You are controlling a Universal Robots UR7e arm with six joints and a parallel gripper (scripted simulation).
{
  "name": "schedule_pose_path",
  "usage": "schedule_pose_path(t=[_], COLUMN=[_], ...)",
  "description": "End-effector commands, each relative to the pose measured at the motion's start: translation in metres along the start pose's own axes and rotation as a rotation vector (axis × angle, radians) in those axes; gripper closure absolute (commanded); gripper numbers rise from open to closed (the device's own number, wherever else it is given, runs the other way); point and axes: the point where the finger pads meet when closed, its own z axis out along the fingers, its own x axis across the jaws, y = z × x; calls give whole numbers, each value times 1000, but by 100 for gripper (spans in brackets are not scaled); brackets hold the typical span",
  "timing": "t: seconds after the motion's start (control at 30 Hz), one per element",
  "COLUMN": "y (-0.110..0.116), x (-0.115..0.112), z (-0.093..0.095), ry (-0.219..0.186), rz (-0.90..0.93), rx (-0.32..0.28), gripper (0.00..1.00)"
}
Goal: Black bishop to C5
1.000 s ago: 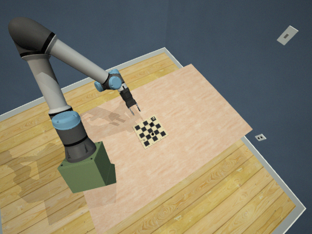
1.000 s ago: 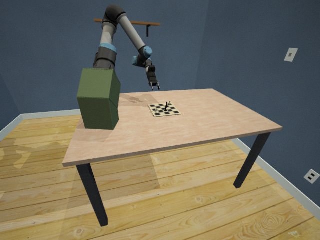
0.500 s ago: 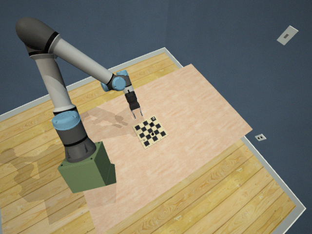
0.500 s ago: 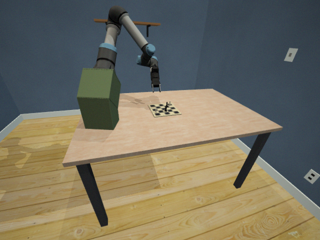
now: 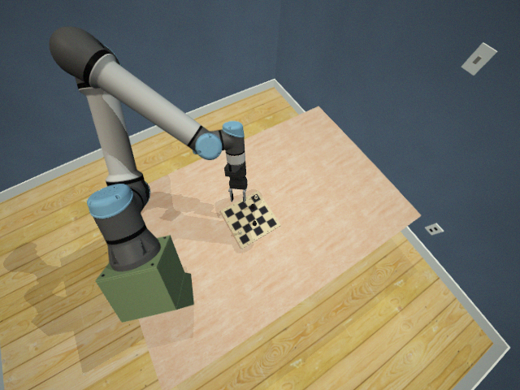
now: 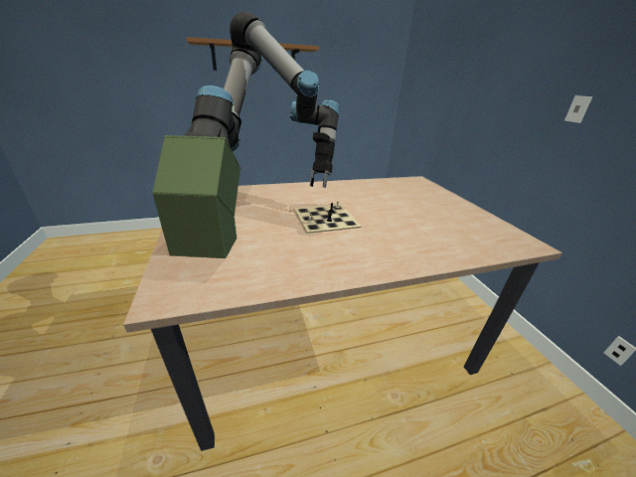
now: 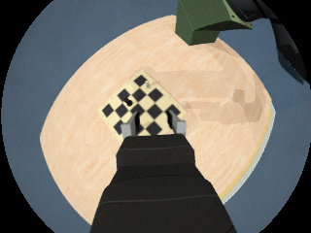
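Observation:
A small chessboard [image 5: 265, 233] [image 6: 334, 229] [image 7: 155, 97] lies on the table, in front of the arm. The black bishop [image 5: 254, 223] [image 6: 330, 210] stands upright near the board's middle. My gripper [image 5: 236, 197] [image 6: 318, 185] [image 7: 153, 116] is open and empty. It points down and hangs well above the board's far edge, clear of every piece. A pale piece [image 5: 255, 196] [image 6: 337, 204] stands at the board's far corner, and another pale piece [image 6: 310, 218] stands near the left edge. The edge letters are too small to read.
The light wooden table [image 5: 327, 167] [image 6: 420, 240] [image 7: 85, 149] carries the arm's green base block [image 5: 146, 289] [image 6: 198, 200] [image 7: 208, 10] on the side left of the board. Blue walls and a wooden floor surround the table.

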Motion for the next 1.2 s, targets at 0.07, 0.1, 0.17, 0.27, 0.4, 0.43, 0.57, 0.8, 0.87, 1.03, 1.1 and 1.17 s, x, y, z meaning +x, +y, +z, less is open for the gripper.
schedule_pose_path(t=[0.07,0.1,0.17,0.27,0.4,0.43,0.57,0.8,0.87,1.03,1.1,1.17], y=[-2,-3,-3,-4,-6,-6,-6,-6,-6,-6,-6,-6], x=[-26,-31,-39,-50,-60,-62,-64,-66,-66,-66,-66,-66], z=[-11,-13,-18,-25,-33,-34,-36,-37,-37,-37,-37,-37], ry=[112,125,147,172,193,196,200,203,203,203,203,203], rz=[252,284,342,411,471,481,493,501,501,501,501,502], rx=[-191,-217,-265,-325,-379,-388,-399,-407,-407,-407,-407,-407], gripper=[0,0,0,0,0,0,0,0,0,0,0,0])
